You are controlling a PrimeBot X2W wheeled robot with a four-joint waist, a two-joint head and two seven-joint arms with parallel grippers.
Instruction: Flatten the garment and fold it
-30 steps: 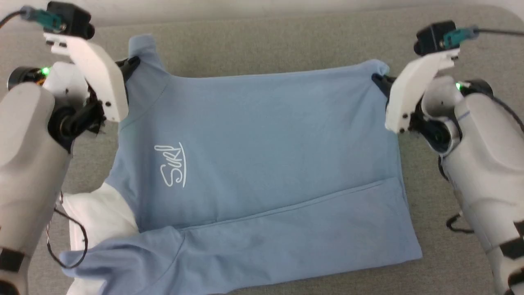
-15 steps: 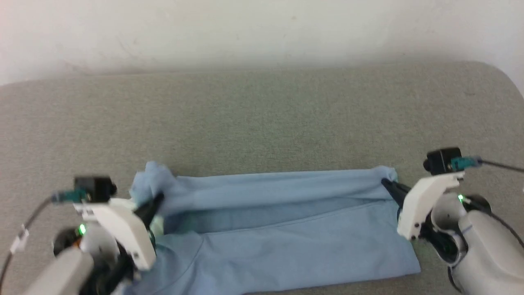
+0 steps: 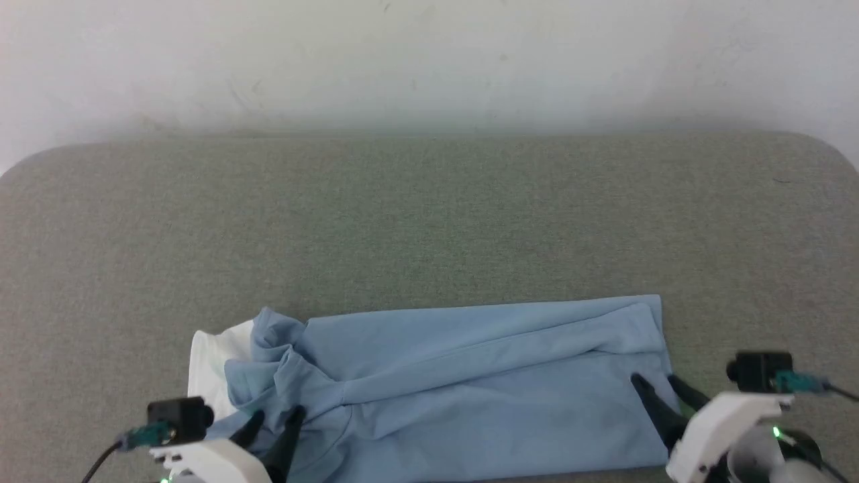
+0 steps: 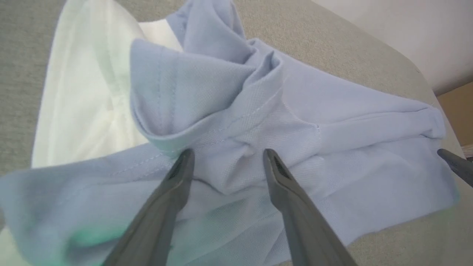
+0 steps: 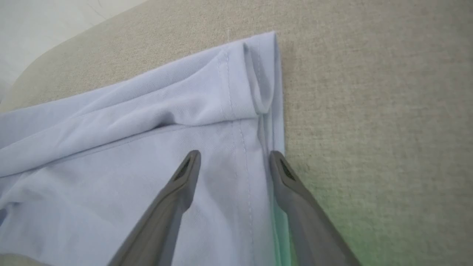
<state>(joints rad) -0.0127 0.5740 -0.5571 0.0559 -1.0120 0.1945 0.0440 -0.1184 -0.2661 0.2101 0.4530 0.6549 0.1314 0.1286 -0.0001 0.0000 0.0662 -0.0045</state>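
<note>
Grey tabletop (image 3: 429, 221) now carries the garment (image 3: 470, 376) folded over itself; both my jaws have let go and stand apart.

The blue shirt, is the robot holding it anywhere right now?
No, nothing is held. The left gripper and the right gripper both have their fingers spread apart over the shirt, which lies on the grey surface.

Open surface (image 3: 429, 215) beyond garment (image 3: 470, 376)
</note>
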